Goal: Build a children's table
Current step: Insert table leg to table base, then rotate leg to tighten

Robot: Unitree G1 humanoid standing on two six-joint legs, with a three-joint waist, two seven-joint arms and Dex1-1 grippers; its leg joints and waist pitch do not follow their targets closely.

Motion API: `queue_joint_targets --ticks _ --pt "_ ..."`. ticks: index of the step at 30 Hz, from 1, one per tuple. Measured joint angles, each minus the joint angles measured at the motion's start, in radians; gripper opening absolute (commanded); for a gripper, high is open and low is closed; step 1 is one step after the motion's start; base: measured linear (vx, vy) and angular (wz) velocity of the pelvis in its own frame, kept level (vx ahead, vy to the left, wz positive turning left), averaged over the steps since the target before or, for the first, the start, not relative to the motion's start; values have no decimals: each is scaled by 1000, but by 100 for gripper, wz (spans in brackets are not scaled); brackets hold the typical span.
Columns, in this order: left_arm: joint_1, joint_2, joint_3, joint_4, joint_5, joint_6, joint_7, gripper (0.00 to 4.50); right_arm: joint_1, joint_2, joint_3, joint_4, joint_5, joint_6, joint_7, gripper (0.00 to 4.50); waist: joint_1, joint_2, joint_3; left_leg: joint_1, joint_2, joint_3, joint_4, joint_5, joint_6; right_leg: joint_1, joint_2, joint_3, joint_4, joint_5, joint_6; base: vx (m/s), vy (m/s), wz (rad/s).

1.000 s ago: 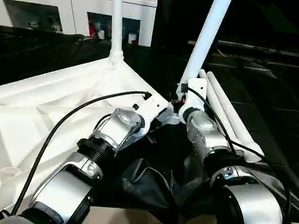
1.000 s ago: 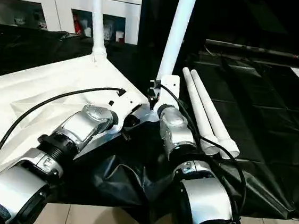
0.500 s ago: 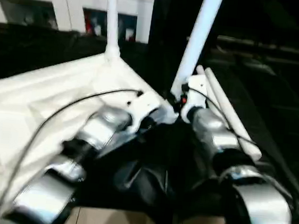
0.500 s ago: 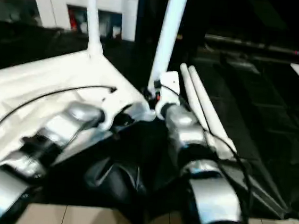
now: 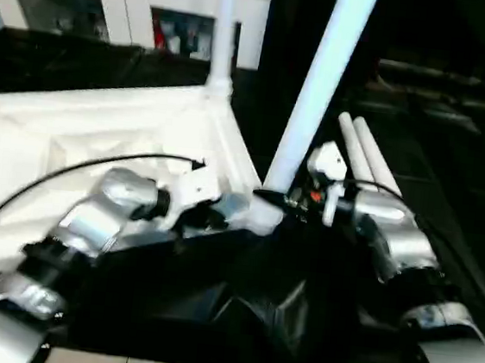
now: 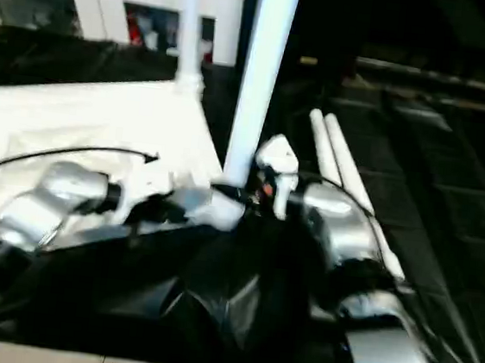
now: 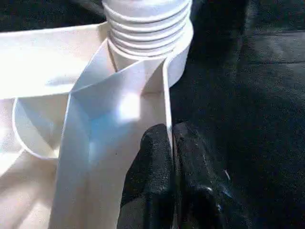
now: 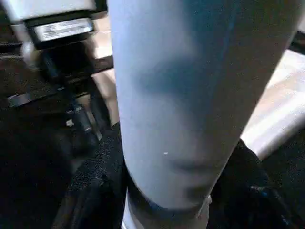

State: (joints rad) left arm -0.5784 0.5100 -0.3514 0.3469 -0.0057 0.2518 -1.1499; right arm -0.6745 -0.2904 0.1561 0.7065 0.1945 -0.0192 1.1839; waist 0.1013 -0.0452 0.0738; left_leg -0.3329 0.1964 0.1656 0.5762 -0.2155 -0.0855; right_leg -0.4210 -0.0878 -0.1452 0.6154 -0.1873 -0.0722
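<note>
The white tabletop (image 5: 101,123) lies underside up on my left. One white leg (image 5: 223,41) stands upright in its far corner socket. A second leg (image 5: 328,69) rises, leaning a little, from the near corner socket, whose ribbed collar (image 7: 147,24) shows in the left wrist view. My left gripper (image 7: 170,136) is shut on the tabletop's thin rim (image 7: 167,95) just beside that socket. Black fingers (image 8: 95,183) of my right gripper (image 8: 167,162) sit on both sides of the leaning leg (image 8: 186,86) low down, shut on it. Two loose legs (image 5: 368,156) lie side by side to the right.
Black sheeting (image 5: 454,152) covers the ground around the tabletop and bunches up in folds (image 5: 255,313) between my forearms. White cabinets (image 5: 114,3) stand along the back. A black cable (image 5: 52,179) arcs over my left forearm.
The whole picture has shifted and blurred, so the camera has moved. Both grippers keep their holds, on the rim and on the leg.
</note>
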Motion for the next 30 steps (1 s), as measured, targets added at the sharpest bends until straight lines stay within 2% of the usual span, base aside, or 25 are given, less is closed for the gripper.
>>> queue_joint_targets --ticks 6,13,16,23,27,30 --pt "15 6 -2 -7 0 0 -36 0 15 -13 13 -24 6 22 52 186 8 0 0 1 11 2 10 3 -10 7 2 -1 1 3 5 0 0 0" --pt "15 6 -12 -6 1 0 -32 0 13 -18 15 -28 9 38 46 186 8 0 0 2 11 2 13 5 -18 11 2 -1 0 7 11 -9 -1 1" --pt "9 -7 -11 6 5 9 10 0 11 -5 4 -17 9 42 -17 186 7 -1 0 3 12 1 14 5 -19 12 2 -1 1 7 11 0 0 0" --pt "-108 -192 8 175 60 129 306 0 -43 94 -84 122 2 58 -482 186 4 -1 -1 3 12 2 16 11 -23 14 2 0 -1 10 16 0 0 0" --pt "-181 -306 32 282 74 201 470 0 -115 182 -130 223 -4 65 -807 186 -3 0 -2 4 11 1 16 12 -24 14 2 -1 -1 11 17 0 0 0" --pt "-239 -399 54 399 79 212 584 0 -176 243 -182 316 -4 65 -1031 186 -3 2 -12 4 11 0 16 12 -24 17 2 -3 -4 11 17 0 0 0"
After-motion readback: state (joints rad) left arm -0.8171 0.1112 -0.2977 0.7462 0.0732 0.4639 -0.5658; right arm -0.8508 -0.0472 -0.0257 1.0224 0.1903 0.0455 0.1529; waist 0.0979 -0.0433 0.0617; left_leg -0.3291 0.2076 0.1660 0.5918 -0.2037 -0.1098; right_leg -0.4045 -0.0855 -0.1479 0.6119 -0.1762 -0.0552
